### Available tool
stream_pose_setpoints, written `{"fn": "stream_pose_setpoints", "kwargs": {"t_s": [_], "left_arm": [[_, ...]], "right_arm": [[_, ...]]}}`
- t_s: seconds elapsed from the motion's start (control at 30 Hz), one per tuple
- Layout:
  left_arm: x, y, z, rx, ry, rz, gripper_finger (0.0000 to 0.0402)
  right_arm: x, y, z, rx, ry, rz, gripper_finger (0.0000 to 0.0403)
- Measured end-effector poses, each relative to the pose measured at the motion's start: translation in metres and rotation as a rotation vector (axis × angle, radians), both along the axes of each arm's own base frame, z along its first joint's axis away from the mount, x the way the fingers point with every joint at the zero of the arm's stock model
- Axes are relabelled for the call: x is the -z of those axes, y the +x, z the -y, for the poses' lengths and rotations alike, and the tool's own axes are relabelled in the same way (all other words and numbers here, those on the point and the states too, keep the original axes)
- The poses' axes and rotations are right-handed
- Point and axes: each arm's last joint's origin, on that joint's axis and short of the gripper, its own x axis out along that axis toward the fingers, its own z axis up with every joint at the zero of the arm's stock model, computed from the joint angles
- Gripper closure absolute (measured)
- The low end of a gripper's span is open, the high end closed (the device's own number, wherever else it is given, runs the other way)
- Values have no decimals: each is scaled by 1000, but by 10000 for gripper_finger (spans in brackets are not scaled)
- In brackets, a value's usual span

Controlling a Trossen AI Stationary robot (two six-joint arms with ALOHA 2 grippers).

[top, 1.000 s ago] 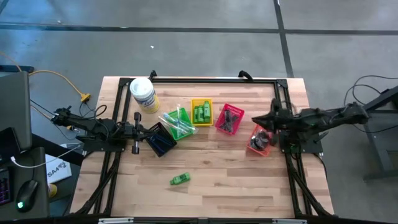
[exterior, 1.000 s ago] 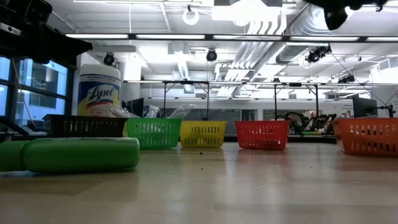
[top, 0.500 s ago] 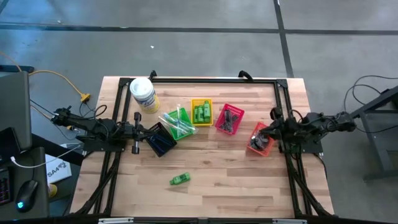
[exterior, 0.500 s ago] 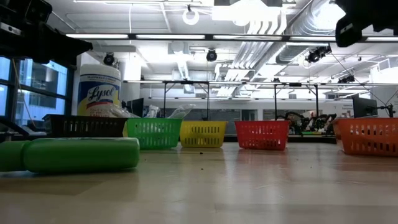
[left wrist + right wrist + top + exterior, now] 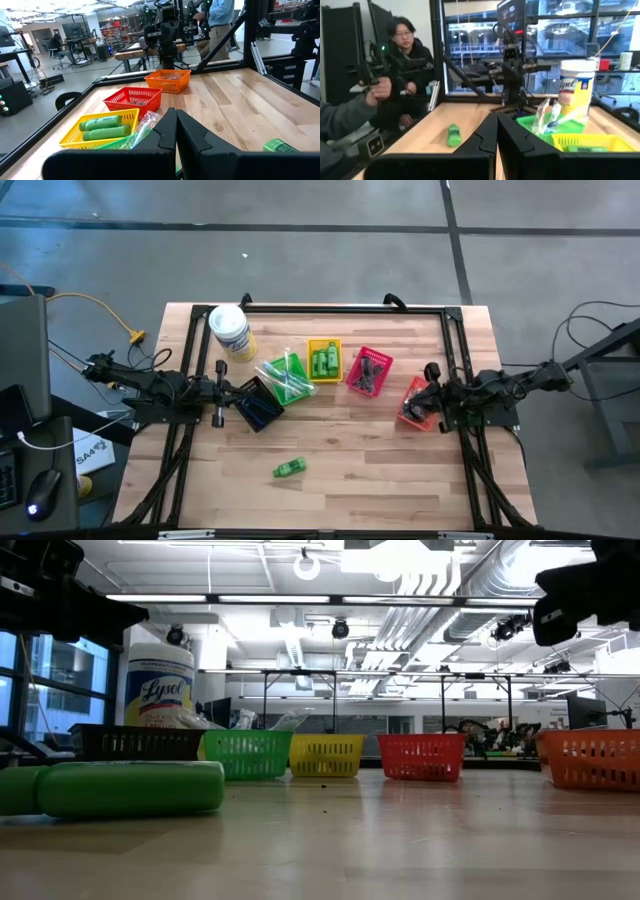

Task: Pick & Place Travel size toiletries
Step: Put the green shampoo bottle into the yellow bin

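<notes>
Your right gripper (image 5: 428,372) has come down and toward the front over the last second: it was reaching in over the orange basket (image 5: 417,404) near the desk's right edge, and now it sits lower above that basket, its fingers (image 5: 485,134) pressed together with nothing between them. From this I judge that a drop into the orange basket is just done and the arm is heading to rest. Your left gripper (image 5: 217,391) has not moved; it waits near the left edge, just beside the black basket (image 5: 258,406), fingers (image 5: 170,131) closed and empty too. One green bottle (image 5: 289,468) lies loose on the open desk (image 5: 380,470), toward the front edge and well apart from every basket; it shows large in the low view (image 5: 115,788) and past both wrists (image 5: 453,135). The other toiletries are sorted: green bottles in the yellow basket (image 5: 324,361), clear tubes in the green basket (image 5: 286,379), dark items in the red basket (image 5: 368,371). The wipes tub (image 5: 230,332) stands near the back left corner. That loose bottle looks like your remaining pick, and it belongs with its mates in the yellow basket.
</notes>
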Motion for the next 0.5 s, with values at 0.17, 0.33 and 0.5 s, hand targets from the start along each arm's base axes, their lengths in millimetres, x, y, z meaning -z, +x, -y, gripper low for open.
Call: {"fn": "stream_pose_setpoints", "kwargs": {"t_s": [0.17,0.33,0.5], "left_arm": [[0,0,0,0,1,-3,402],[0,0,0,0,1,-3,402],[0,0,0,0,1,-3,402]], "right_arm": [[8,2,0,8,3,-24,401],[8,2,0,8,6,-26,401],[9,2,0,19,7,-27,401]]}}
